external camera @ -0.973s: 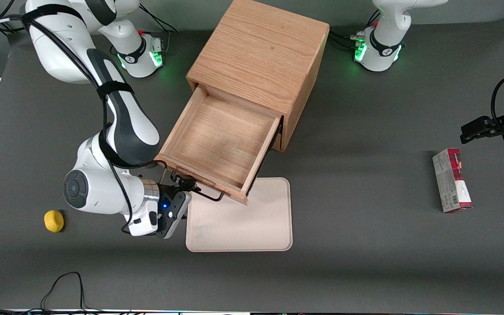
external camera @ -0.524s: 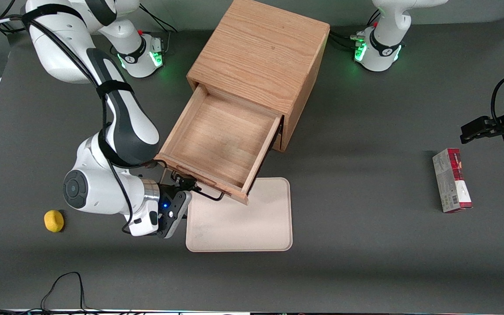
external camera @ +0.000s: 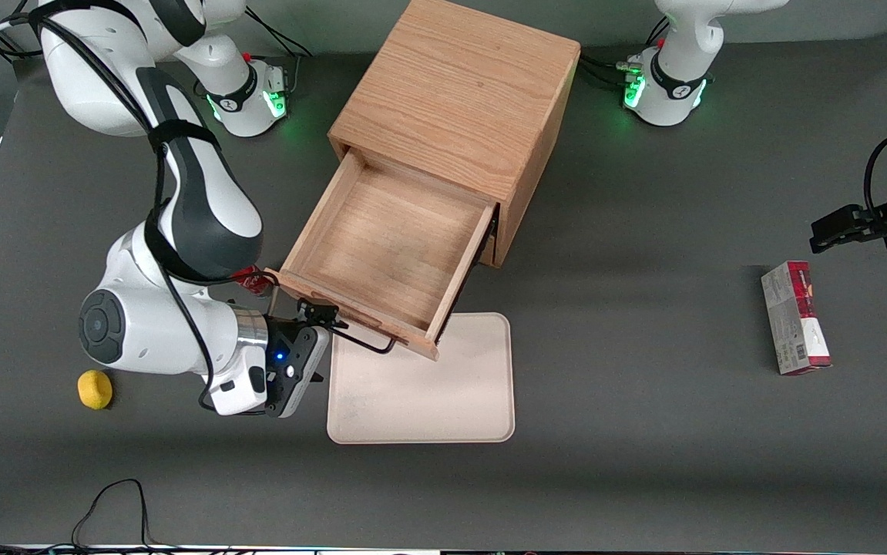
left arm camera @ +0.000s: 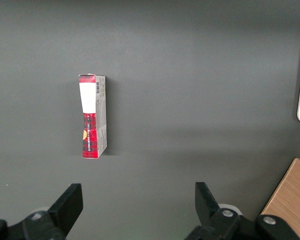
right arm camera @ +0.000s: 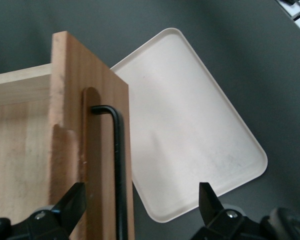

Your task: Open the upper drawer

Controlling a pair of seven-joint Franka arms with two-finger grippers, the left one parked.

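Beside the pulled-out light oak upper drawer (external camera: pixel 385 250) of the box cabinet (external camera: pixel 458 108), the right arm's gripper (external camera: pixel 318 317) hangs with fingers spread apart and clamped on nothing – the thin black wire handle (right arm camera: pixel 119 170) runs lengthwise between them, untouched – so any retreat leads straight away from the wooden front
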